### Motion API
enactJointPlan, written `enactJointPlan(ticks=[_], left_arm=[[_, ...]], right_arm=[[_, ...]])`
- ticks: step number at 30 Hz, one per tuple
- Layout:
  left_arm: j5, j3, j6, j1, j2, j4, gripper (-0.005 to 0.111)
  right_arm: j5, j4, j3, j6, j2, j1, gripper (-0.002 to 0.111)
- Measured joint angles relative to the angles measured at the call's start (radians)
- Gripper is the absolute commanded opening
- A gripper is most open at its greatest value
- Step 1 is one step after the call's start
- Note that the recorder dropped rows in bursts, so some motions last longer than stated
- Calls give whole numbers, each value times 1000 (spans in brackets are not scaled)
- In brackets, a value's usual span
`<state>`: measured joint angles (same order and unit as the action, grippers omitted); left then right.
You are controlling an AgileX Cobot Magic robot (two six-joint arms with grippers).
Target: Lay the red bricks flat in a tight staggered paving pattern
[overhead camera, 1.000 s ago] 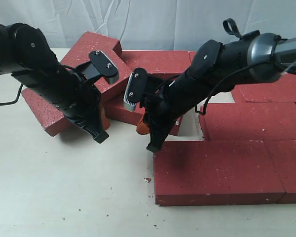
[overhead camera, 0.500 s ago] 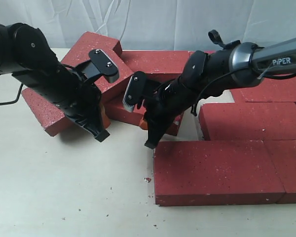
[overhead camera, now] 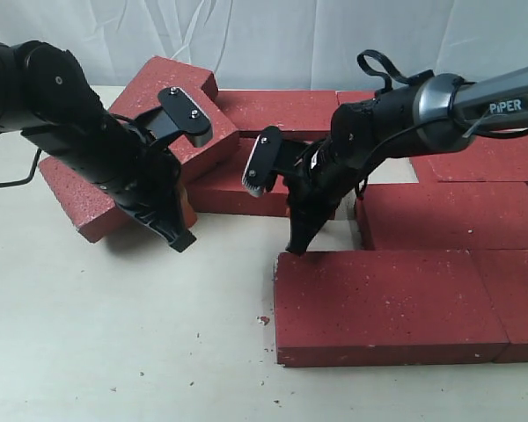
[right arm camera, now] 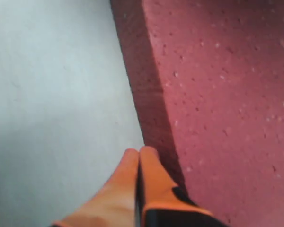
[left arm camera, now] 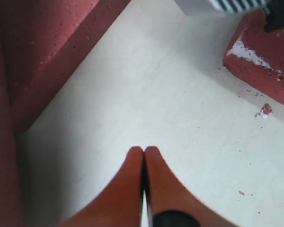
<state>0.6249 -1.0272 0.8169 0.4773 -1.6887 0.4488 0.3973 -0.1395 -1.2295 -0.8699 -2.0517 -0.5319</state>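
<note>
Several red bricks lie on the pale table. One brick [overhead camera: 172, 92] lies askew at the back left, resting on another [overhead camera: 75, 198]. A loose brick [overhead camera: 229, 189] sits in the middle. A long front brick [overhead camera: 378, 303] and a brick behind it [overhead camera: 449, 215] lie flat at the right. My left gripper [overhead camera: 181, 242] is shut and empty, and hovers over bare table beside the left bricks [left arm camera: 33, 52]. My right gripper [overhead camera: 295, 249] is shut and empty, its tips at the middle brick's front side. In the right wrist view its fingertips [right arm camera: 150, 156] sit against the middle brick's side [right arm camera: 217, 94].
More bricks lie flat along the back [overhead camera: 282, 110] and the far right [overhead camera: 497, 163], with a pale gap [overhead camera: 392, 171] between them. Small red crumbs [overhead camera: 264, 320] dot the table near the front brick. A white backdrop hangs behind.
My right gripper has swung right and back, staying beside the middle brick. The middle brick now lies straighter and farther back. The left arm has not moved.
</note>
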Motion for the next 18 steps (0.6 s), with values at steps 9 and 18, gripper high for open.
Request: enactJointPlan(ticks=[9,18], left_arm=[[-106,0,-82,0,-6,-32,0],[-367,0,-91,2,-27,-19,0]], right_arm=[[164,18,0,28,81,58,-1],[161,-63,0,55,141,60,-1]])
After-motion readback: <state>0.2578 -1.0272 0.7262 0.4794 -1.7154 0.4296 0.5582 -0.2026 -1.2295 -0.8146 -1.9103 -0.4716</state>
